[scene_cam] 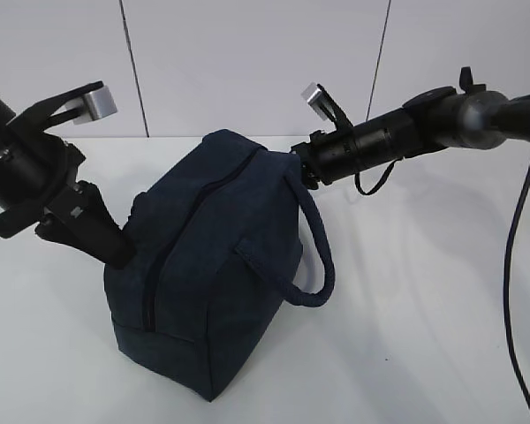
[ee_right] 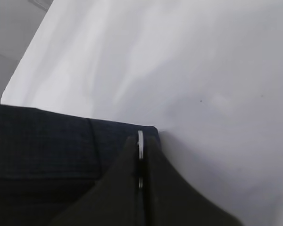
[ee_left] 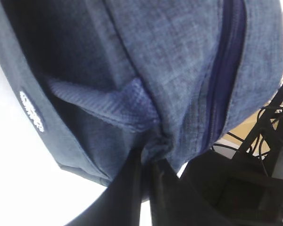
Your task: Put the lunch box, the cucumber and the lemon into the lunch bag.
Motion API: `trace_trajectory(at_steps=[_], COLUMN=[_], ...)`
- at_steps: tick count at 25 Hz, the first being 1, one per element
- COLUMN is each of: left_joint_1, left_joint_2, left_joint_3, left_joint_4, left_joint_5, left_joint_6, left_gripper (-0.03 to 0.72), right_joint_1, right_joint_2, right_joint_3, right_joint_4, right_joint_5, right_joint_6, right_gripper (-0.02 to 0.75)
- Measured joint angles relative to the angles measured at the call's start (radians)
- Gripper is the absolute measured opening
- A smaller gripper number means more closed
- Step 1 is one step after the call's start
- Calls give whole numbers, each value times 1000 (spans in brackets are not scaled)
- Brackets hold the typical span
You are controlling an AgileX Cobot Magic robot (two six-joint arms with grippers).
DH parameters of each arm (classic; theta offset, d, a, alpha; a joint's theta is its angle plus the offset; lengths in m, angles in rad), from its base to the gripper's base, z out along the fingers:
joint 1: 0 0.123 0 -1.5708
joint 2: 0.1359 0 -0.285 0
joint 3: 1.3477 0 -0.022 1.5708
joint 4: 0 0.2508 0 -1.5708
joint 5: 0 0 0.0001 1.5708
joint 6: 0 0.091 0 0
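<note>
The dark navy lunch bag [scene_cam: 212,265] stands on the white table with its zipper [scene_cam: 172,238] running along the top; the zipper looks shut. One looped handle [scene_cam: 322,256] hangs on its right side. My left gripper [scene_cam: 124,252] is shut on a fold of the bag's fabric at its left side, seen close in the left wrist view [ee_left: 148,153] beside the bag's strap [ee_left: 108,101]. My right gripper [scene_cam: 296,163] is at the bag's far end, shut on the silver ring pull [ee_right: 140,141]. The lunch box, cucumber and lemon are out of view.
The white table [scene_cam: 424,336] extends right and in front of the bag. A black cable [scene_cam: 512,265] hangs down at the right. A white wall stands behind. Black frame parts and cables [ee_left: 273,108] show past the bag in the left wrist view.
</note>
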Motion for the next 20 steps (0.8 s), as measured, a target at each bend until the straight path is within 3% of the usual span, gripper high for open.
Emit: trace_trajectory(at_steps=[9,11,16,20], left_joint_1=[0,0,0,0], left_joint_2=[0,0,4,4], left_joint_3=[0,0,0,0], left_joint_4=[-4,-9,-13,-13], left_joint_5=[0,0,-2,-6], left_joint_6=[-1,-1,-1,-7], left_gripper=[-4,-1,64,130], right_joint_1=[-4,-4,-4,-4], right_joint_2=[13,13,13,13], right_joint_3=[-78,-119,-250,-395], right_joint_4=[11,9,-57,-172], right_joint_5=[37,41,54,65], right_joint_6=[-10,3,86,184], right_gripper=[31,129,473,554])
